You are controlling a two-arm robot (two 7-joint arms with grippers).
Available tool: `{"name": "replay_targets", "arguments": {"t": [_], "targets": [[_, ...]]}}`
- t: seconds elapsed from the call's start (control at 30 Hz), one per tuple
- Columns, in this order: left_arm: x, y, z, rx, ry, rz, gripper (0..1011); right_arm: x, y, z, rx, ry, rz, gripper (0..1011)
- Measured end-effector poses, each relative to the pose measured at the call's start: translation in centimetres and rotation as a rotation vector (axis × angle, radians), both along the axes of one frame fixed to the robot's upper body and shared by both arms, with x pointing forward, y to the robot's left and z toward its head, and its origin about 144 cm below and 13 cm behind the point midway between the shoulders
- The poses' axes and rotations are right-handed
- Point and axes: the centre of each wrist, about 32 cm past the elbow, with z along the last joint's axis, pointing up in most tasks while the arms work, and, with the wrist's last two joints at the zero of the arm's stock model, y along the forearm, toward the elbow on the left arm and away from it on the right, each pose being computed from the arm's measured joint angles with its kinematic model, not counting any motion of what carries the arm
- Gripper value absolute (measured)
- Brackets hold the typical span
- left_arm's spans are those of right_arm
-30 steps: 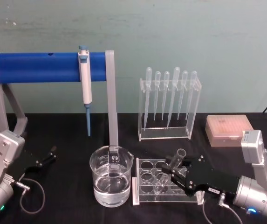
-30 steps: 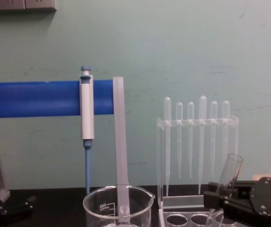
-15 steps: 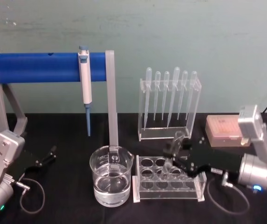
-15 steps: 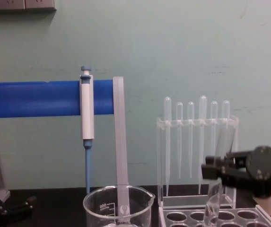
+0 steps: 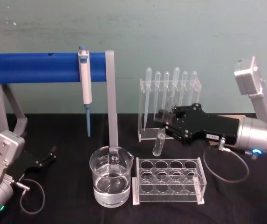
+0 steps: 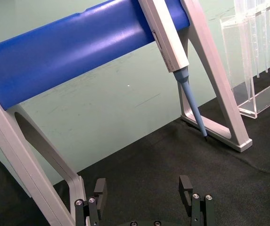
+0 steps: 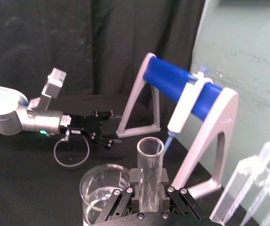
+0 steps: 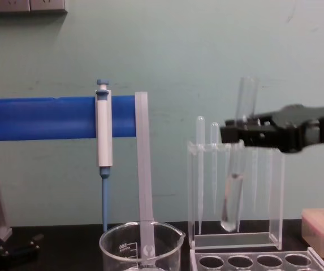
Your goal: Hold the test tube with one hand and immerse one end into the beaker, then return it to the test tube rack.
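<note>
- right gripper [image 5: 163, 122]: black, flat angular body, two slim fingers [image 7: 117, 203], silver screws [image 7: 170, 189] at the finger bases
- white label [image 5: 213, 136] on its side, small dark print, unreadable
- right wrist [image 5: 259, 135]: silver cylinder, blue light ring [image 5: 254, 151] underneath
- grey boxy module [image 5: 248, 77] on a grey bracket over that wrist
- thin grey cable [image 5: 226, 171] looped off the right wrist
- left gripper [image 5: 51, 155]: black, two short blocky fingers [image 6: 100, 187], small silver screws [image 6: 78, 202]
- left arm housing [image 5: 3, 148]: silver-grey, boxy, dark screw dots
- small green light [image 5: 2, 207] low on the left arm, thin grey cable loop [image 5: 33, 198] beside it
</note>
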Motion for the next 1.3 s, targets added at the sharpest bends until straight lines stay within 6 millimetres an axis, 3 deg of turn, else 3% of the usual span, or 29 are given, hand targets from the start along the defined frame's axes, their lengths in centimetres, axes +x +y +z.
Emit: {"name": "replay_targets", "arguments": {"t": [0.3, 0.6, 0.93, 1.3], "targets": [[0.0, 0.0, 0.0, 0.0, 0.0, 0.0, 1000, 1.7, 2.7, 2.2, 0.001, -0.014, 0.058, 226], [0.0, 0.0, 0.0, 0.0, 0.0, 0.0, 1000, 3.3, 5.6, 2.5, 0.021, -0.01, 0.121, 226], [0.0, 0.0, 0.0, 0.0, 0.0, 0.0, 1000, 3.8, 7.7, 1.0, 0.023, -0.017, 0.18, 225], [0.0, 0.0, 0.0, 0.0, 0.0, 0.0, 1000, 3.5, 8.0, -2.0, 0.009, -0.006, 0.197, 226]]}}
